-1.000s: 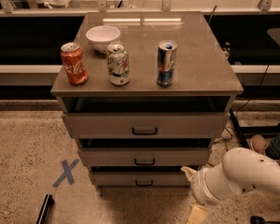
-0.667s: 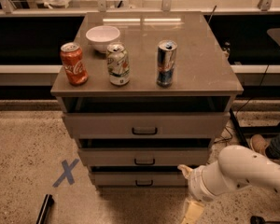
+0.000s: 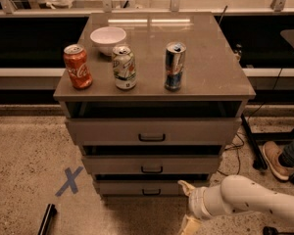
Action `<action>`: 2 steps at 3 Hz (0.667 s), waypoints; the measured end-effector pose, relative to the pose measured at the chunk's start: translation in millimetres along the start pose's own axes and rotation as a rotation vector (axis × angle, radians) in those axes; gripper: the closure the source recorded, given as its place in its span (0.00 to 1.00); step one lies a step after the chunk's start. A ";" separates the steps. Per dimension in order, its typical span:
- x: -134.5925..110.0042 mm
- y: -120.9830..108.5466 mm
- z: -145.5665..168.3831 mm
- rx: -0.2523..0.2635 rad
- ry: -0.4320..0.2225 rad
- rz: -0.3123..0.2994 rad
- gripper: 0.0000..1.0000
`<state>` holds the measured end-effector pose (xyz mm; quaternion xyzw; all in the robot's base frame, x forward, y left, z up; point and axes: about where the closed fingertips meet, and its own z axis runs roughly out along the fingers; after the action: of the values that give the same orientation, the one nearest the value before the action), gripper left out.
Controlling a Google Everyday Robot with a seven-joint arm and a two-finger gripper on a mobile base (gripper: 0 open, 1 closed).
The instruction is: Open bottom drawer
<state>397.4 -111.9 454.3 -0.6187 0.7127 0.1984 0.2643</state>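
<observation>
Speckled flooring (image 3: 29, 146) surrounds a grey cabinet (image 3: 210, 58) where we see the bottom drawer (image 3: 122, 187) shut at floor level, our gripper (image 3: 186, 205) low beside its handle (image 3: 151, 192), fingers (image 3: 184, 186) spread and empty, apparently ready to reach it.

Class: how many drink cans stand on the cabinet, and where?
3: red cola can, front left; white-green can, middle; blue-silver can, right. None hidden. The gripper hangs low at the grey bottom drawer, right end.
</observation>
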 end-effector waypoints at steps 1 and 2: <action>16.5 -11.9 39.2 0.047 -0.064 -0.010 0.00; 30.3 -20.9 72.7 0.052 -0.107 -0.004 0.00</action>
<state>424.7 -94.3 379.6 -0.6017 0.7012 0.2121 0.3183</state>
